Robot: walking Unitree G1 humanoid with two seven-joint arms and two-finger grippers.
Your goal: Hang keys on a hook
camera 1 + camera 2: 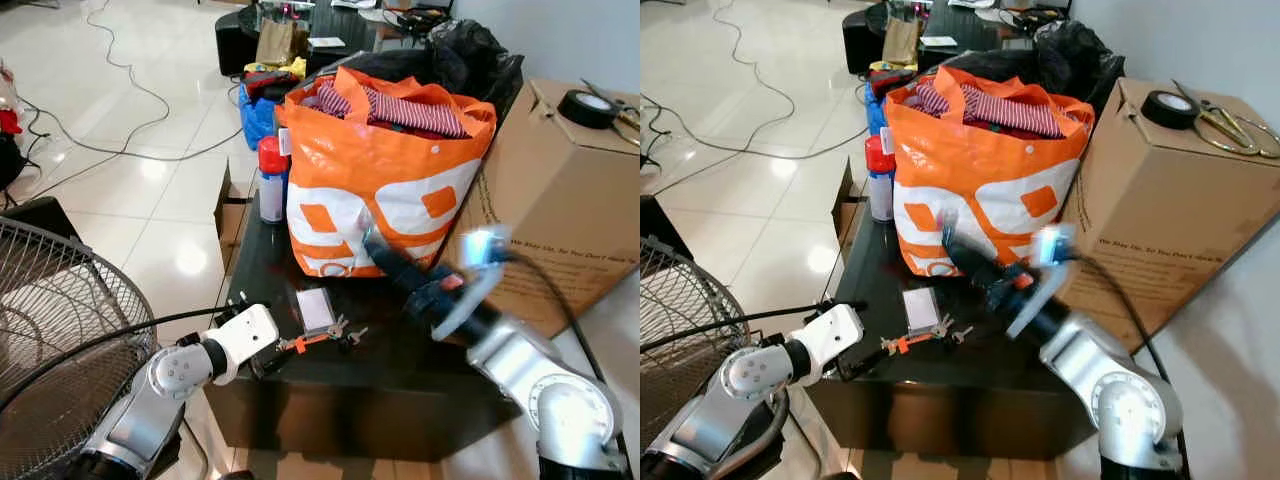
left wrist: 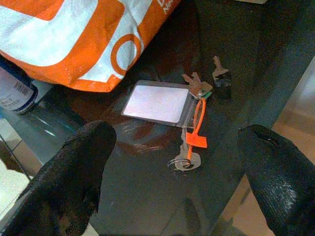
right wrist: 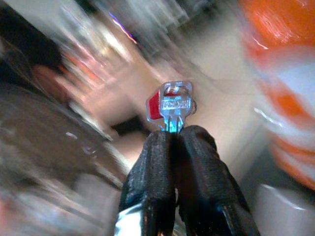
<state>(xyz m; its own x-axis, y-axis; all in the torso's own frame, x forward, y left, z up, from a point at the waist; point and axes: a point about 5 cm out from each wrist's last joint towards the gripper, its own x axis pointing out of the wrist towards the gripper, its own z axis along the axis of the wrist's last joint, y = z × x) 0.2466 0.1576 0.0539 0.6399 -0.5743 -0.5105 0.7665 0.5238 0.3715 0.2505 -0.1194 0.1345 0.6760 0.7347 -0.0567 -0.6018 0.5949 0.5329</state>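
Observation:
A bunch of keys [image 1: 338, 331] with an orange tag [image 2: 196, 140] and a clear card holder [image 2: 156, 102] lies on the dark table [image 1: 400, 385] near its front edge. My left gripper [image 2: 177, 172] is open just in front of the keys, one finger on each side, touching nothing. My right gripper [image 3: 174, 140] is raised over the table in front of the orange bag and is blurred in the eye views. It is shut on a small clear plastic hook [image 3: 172, 102] with a red part.
A full orange shopping bag [image 1: 385, 185] and a red-capped spray can [image 1: 271, 180] stand on the table behind the keys. A cardboard box [image 1: 570, 210] with a tape roll [image 1: 588, 108] is on the right. A fan grille [image 1: 60, 340] stands at the left, and cables cross the floor.

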